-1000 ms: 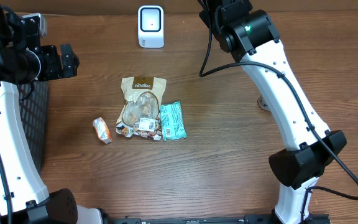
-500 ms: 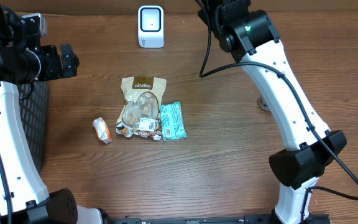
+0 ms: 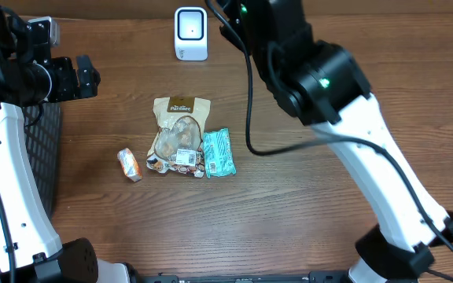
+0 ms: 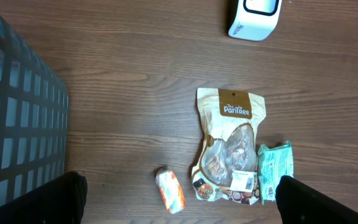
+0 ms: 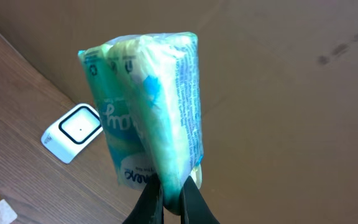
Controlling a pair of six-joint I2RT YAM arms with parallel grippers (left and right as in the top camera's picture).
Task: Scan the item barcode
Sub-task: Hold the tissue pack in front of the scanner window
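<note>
**Overhead.** Scanner (image 3: 190, 33) at the far edge. Snack pouch (image 3: 179, 134), teal packet (image 3: 218, 152) and orange packet (image 3: 129, 165) lie mid-table. Left gripper (image 3: 77, 76) is far left. Right arm (image 3: 321, 75) leans toward the scanner, its fingertips unseen.

**Left wrist.** Fingers (image 4: 64, 199) spread wide, holding nothing.

**Right wrist.** Right gripper (image 5: 171, 198) is pressed together, pinching the bottom seam of the green pack (image 5: 148, 112). The pack stands upright above the fingers, airborne near the scanner.

**Handling.** No barcode shows. Likely best to rotate the pack slowly, printed face toward the scanner window.

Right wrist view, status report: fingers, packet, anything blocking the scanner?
Right fingers shut on green packet, held aloft. Left fingers open, empty. Scanner in view beyond packet, nothing seen between.
</note>
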